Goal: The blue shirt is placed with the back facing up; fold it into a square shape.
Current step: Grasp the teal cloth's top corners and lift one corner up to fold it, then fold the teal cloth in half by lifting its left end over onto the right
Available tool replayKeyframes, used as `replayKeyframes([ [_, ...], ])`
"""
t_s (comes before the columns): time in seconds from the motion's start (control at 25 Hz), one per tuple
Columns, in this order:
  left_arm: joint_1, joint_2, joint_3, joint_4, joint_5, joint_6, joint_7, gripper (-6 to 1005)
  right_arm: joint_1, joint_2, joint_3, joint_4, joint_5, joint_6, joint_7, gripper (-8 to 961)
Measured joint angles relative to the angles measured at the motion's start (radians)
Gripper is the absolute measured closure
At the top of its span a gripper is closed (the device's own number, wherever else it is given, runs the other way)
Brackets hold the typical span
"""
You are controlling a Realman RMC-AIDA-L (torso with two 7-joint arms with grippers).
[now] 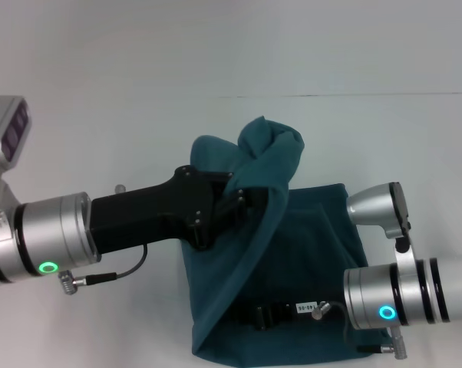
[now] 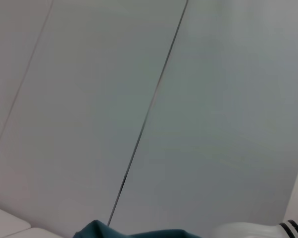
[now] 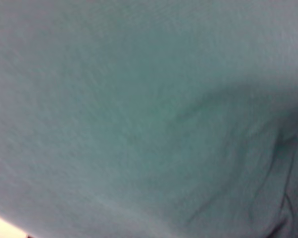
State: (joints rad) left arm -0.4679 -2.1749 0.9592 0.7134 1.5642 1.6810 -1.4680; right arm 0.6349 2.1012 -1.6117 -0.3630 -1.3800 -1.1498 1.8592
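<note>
The blue shirt (image 1: 308, 238) lies partly folded on the white table, plain side showing. My left gripper (image 1: 242, 198) reaches in from the left and is shut on a fold of the shirt. It holds that fold raised, with a bunch of cloth (image 1: 271, 146) standing above the rest. My right gripper (image 1: 263, 315) lies low over the shirt's near part, pointing left. The right wrist view is filled by the blue shirt (image 3: 139, 124) seen close up. Only a strip of the blue shirt (image 2: 139, 234) shows in the left wrist view.
The white table (image 1: 100, 100) stretches around the shirt, with a thin seam line (image 1: 354, 95) at the far right. My right arm's silver joint (image 1: 381, 207) stands over the shirt's right edge.
</note>
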Motion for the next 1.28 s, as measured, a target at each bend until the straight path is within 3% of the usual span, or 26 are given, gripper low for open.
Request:
replayKeyframes([
  [0.28, -0.011, 0.000, 0.001, -0.044, 0.000, -0.011, 0.030, 970, -0.097, -0.015, 0.011, -0.108, -0.003, -0.029, 0.022, 869],
  [0.52, -0.017, 0.000, 0.005, -0.075, 0.000, -0.025, 0.054, 971, -0.270, -0.047, 0.065, -0.357, -0.107, -0.060, 0.140, 864],
  [0.64, -0.025, 0.000, 0.015, -0.101, 0.000, -0.045, 0.075, 970, -0.377, -0.044, 0.166, -0.512, -0.186, -0.099, 0.194, 862],
  [0.76, -0.038, 0.000, 0.029, -0.139, 0.000, -0.071, 0.104, 969, -0.452, -0.026, 0.282, -0.620, -0.253, -0.155, 0.220, 859],
  [0.92, -0.054, 0.000, 0.047, -0.178, 0.000, -0.105, 0.133, 968, -0.483, -0.013, 0.402, -0.666, -0.292, -0.227, 0.225, 856],
  [1.28, -0.072, -0.002, 0.069, -0.232, -0.018, -0.114, 0.176, 965, -0.492, -0.012, 0.540, -0.689, -0.332, -0.260, 0.222, 848],
])
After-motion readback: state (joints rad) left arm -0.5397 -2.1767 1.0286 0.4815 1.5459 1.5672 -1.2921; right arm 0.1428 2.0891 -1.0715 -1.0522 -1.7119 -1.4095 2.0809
